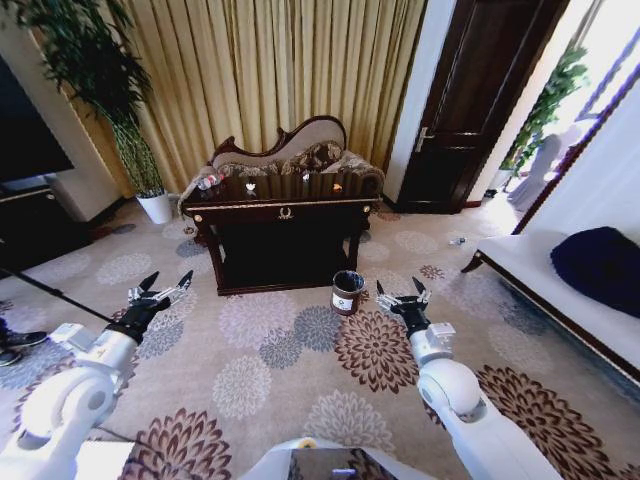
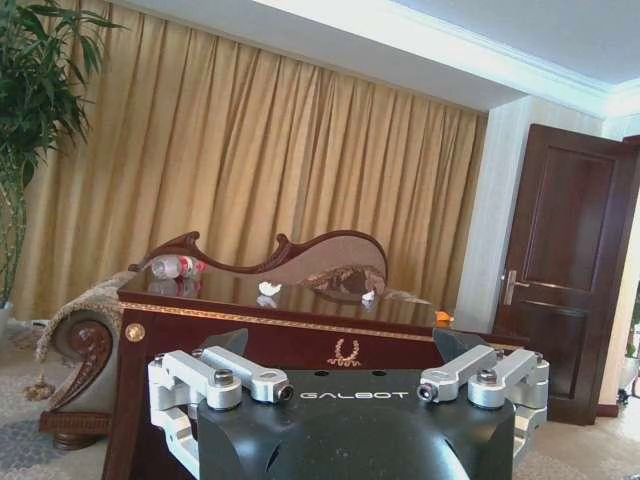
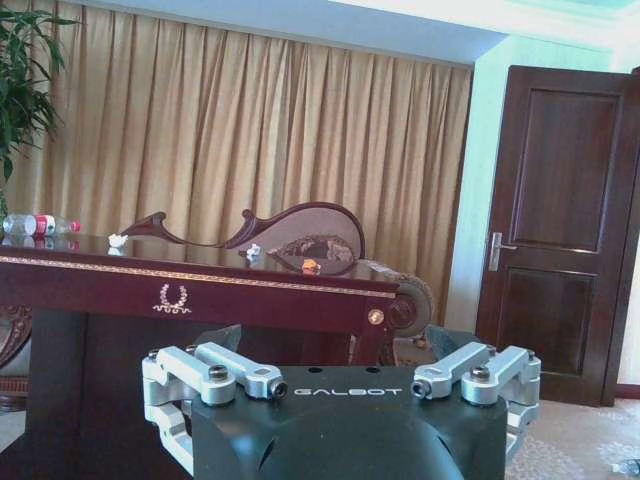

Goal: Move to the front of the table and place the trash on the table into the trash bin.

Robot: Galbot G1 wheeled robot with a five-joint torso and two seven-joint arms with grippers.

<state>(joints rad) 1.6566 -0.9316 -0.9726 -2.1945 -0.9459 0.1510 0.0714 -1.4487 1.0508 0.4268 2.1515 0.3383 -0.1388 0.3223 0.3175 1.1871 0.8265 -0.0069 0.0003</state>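
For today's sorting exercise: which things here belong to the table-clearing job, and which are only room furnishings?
Job: table; bottle; white scraps; orange piece; trash bin; left gripper; right gripper.
Furnishings: sofa; potted plant; curtains; door.

A furnished living room in a home or hotel suite. Ahead of both raised claws, floor-length gold curtains point(image 1: 270, 70) cover the far wall, with a carved-back patterned sofa point(image 1: 290, 150) in front of them and a dark glossy wooden table point(image 1: 285, 212) with gold trim nearer still. A floral-medallion carpet point(image 1: 270, 350) spreads beneath the claws. Beyond the right claw stands a dark panelled wooden door point(image 1: 475, 100); far to that claw's outer side sits a white-cushioned bench point(image 1: 560, 290) bearing a navy pillow point(image 1: 603, 262). Past the left claw, a tall leafy plant rises from a white plant pot point(image 1: 156, 207).
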